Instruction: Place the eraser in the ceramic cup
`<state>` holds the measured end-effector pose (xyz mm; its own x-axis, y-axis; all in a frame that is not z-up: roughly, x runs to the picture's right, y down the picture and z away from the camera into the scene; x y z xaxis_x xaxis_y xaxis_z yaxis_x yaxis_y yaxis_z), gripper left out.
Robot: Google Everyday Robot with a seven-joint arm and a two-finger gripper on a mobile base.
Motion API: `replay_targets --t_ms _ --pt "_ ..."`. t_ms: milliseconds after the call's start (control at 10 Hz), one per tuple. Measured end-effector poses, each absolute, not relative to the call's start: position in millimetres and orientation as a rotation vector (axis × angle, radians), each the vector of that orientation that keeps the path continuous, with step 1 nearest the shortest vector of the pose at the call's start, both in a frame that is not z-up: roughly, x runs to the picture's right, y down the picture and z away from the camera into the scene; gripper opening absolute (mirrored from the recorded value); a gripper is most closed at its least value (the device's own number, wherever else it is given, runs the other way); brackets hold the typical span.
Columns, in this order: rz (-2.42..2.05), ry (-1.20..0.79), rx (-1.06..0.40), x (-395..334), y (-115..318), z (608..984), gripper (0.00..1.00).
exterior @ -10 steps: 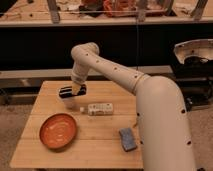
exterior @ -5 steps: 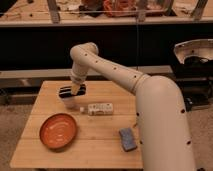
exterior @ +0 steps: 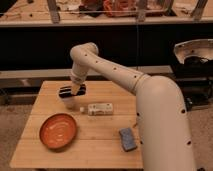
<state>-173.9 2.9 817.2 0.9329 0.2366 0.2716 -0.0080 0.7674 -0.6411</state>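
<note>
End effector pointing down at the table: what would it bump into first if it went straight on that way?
Probably the eraser, the black block right at the tip of the end effector. The eraser lies over the ceramic cup. Depth is unclear, so the two may already touch.

Single cam, one view: high vantage behind the arm [exterior: 155, 115], facing fwd and down across the wooden table [exterior: 100, 135] toward the dark workbench [exterior: 40, 50] at rear. Mid range; whole tabletop in frame, the arm's near segment fills the lower-right foregrnd. Gripper [exterior: 77, 89] shows upper-centre-left, over the table's far-left part, at the eraser [exterior: 66, 92].
</note>
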Motion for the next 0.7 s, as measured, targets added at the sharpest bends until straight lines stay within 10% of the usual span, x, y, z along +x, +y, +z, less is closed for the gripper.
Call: replay_targets --t_ms 700 --pt "0.148 -0.346 -0.679 -174.9 2.9 817.5 0.20"
